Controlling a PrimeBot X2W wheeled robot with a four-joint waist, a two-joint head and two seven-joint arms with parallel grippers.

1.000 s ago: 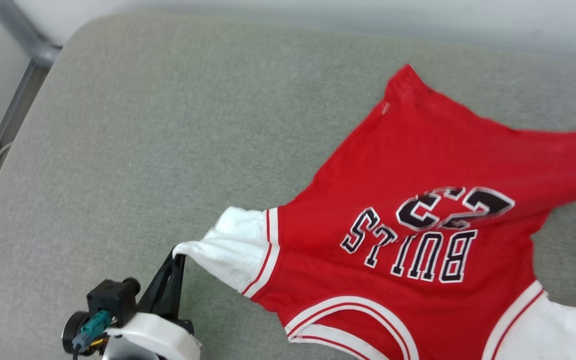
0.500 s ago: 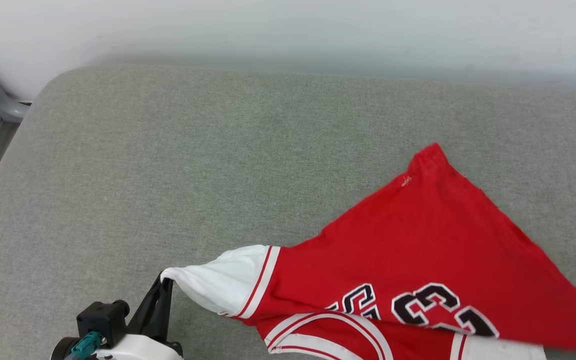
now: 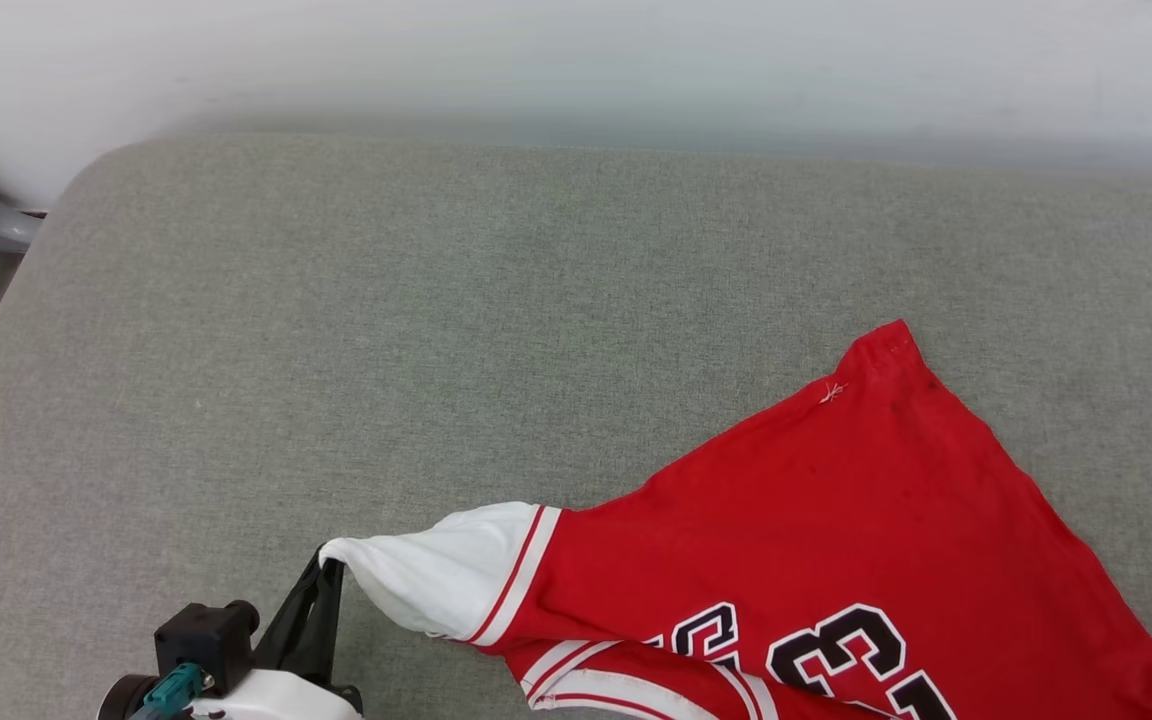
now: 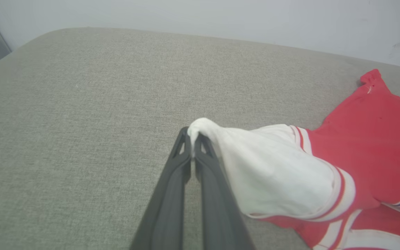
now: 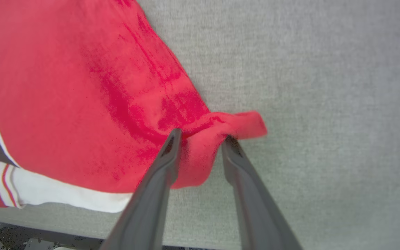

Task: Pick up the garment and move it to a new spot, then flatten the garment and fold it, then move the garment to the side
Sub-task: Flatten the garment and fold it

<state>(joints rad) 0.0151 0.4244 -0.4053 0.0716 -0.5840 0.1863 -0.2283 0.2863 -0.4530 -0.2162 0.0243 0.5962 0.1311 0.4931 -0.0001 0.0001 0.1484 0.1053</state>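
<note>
Left gripper [image 4: 193, 139]: fingers together, clamped on white sleeve [image 4: 266, 166] tip. Garment [image 3: 836, 520]: spread on grey cushion [image 3: 436, 300], long axis running rightward from those fingers. Right gripper [image 5: 201, 139]: fingers apart, straddling bunched red corner, probably mid-release. Versus half a second earlier: that corner slacker, drawn inward.

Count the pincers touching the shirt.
2. The left pincer pinches the shirt by its white sleeve tip; the right pincer straddles a red fold, jaws apart.
</note>
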